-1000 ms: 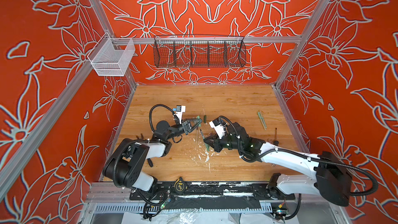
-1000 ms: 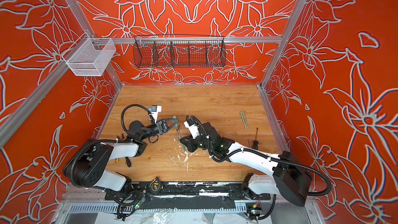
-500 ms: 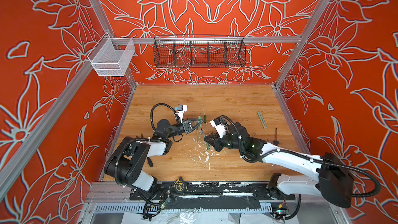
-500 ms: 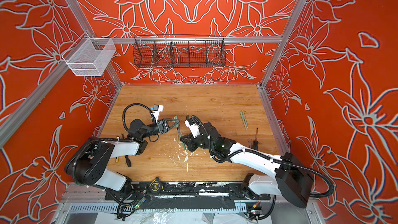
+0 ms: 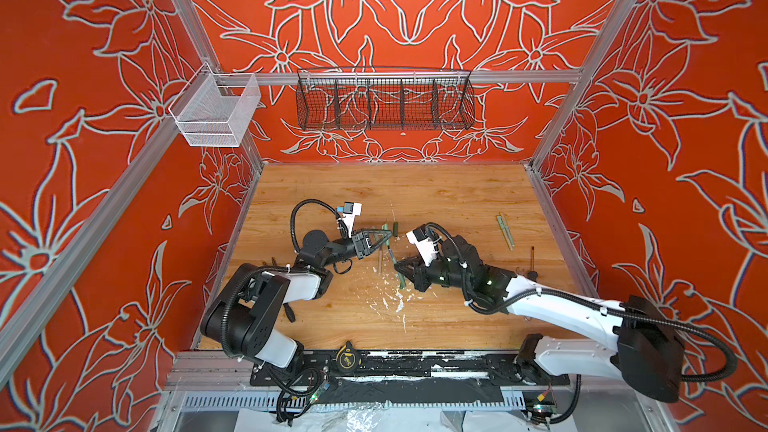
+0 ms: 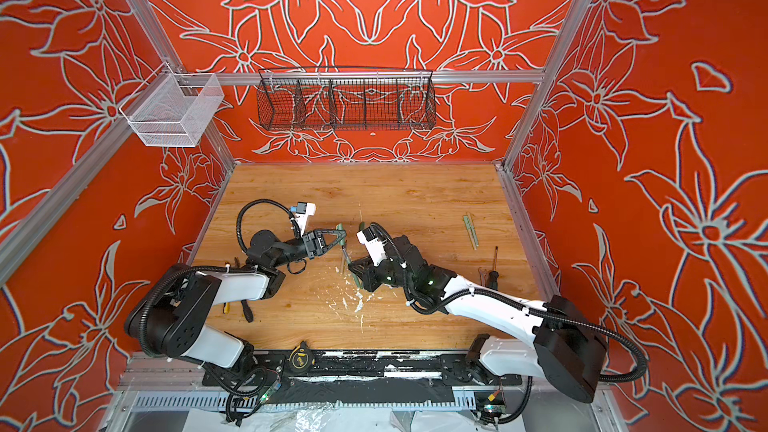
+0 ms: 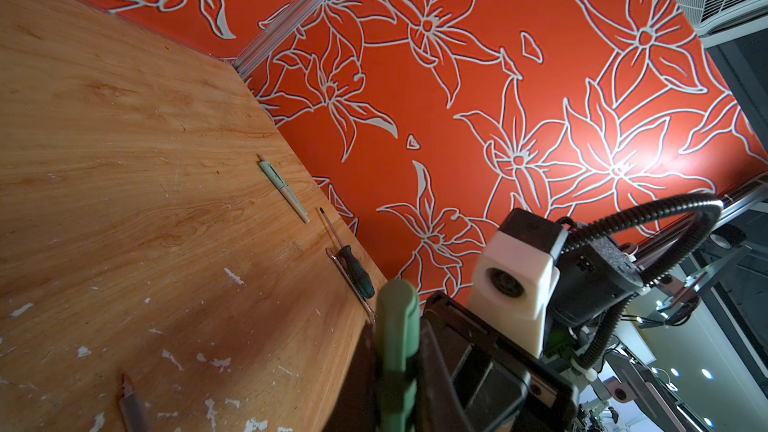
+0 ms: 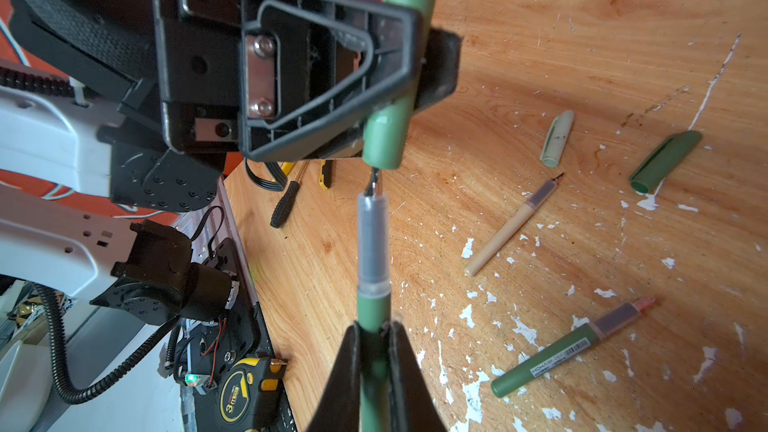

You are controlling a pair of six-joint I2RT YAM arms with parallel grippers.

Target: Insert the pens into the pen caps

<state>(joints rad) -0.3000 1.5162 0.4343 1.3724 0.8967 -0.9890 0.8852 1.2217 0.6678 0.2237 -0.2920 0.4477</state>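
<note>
pinching the green pen (image 8: 373, 243) by its barrel, the right gripper (image 8: 374, 336) leaves a long length sticking out, so any push could swing the tip sideways or slide the pen back through the grip. just past it, the dark tip sits at the mouth of the pale green cap (image 8: 386, 135), seemingly a little off centre; it may catch the rim and bend. the left gripper (image 8: 415, 68), clamped across that cap, could let it twist or slip under the thrust. farther off on the table (image 8: 582, 35), a tan pen (image 8: 511, 226) and a dark green cap (image 8: 665, 162) lie loose, easy to scatter if something drops.
</note>
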